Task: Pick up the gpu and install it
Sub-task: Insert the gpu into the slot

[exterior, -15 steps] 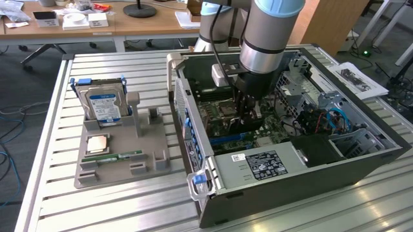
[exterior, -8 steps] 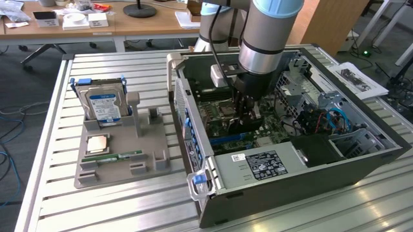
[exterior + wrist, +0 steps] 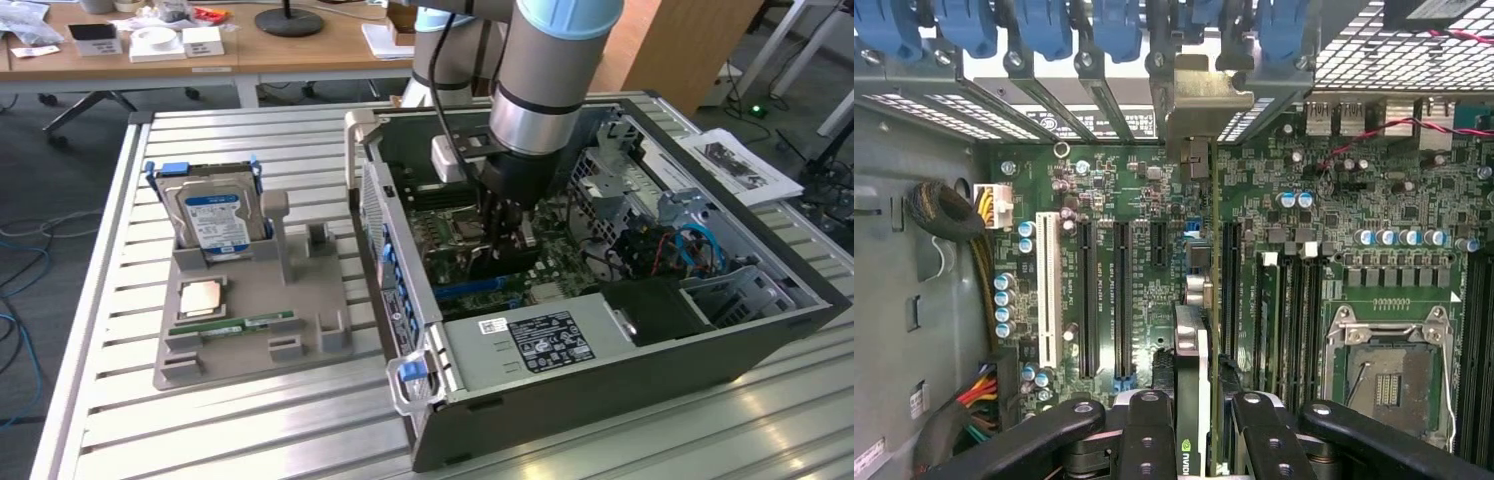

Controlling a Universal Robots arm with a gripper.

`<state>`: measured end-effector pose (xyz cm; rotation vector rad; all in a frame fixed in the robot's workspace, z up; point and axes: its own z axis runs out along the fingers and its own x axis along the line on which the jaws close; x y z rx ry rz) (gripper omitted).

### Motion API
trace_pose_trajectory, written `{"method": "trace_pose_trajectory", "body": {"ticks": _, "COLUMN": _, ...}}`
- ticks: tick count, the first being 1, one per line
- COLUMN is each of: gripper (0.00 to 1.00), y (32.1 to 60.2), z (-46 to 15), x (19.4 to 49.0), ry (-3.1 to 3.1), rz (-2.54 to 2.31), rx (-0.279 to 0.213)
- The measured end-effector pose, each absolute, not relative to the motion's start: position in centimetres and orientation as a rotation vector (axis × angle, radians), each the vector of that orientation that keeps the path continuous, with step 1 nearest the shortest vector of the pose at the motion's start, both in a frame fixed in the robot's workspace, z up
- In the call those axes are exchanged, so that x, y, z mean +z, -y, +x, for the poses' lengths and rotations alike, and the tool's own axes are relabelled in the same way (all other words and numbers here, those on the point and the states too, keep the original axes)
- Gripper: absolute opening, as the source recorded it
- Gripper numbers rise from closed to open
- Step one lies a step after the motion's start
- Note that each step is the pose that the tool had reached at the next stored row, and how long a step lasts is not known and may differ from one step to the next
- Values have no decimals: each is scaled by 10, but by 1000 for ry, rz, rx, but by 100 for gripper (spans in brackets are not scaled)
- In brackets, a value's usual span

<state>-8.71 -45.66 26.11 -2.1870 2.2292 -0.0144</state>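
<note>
My gripper (image 3: 515, 232) reaches down into the open computer case (image 3: 747, 330), over the green motherboard (image 3: 1134, 200). It is shut on the gpu (image 3: 1192, 340), which I see edge-on between the two black fingers (image 3: 1144, 430) in the wrist view. The card's black cooler side carries a green logo near the fingers. Its silver end bracket (image 3: 1199, 95) sits at the row of rear slot openings with blue latches (image 3: 1044, 25). The card hangs in line with the long black expansion slots (image 3: 1122, 290). Whether it touches a slot is hidden.
An empty CPU socket (image 3: 1384, 370) and memory slots (image 3: 1289, 310) lie beside the card. Cable bundles (image 3: 949, 215) run along the case wall. Left of the case in the exterior view, a grey holder (image 3: 240, 330) carries a hard drive (image 3: 214, 220) and a memory stick (image 3: 234, 327).
</note>
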Motion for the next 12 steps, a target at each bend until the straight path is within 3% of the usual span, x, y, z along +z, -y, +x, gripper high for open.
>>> {"method": "trace_pose_trajectory", "body": {"ticks": 12, "gripper": 27, "y": 457, "z": -92, "x": 261, "ry": -2227, "rz": -2188, "rx": -16}}
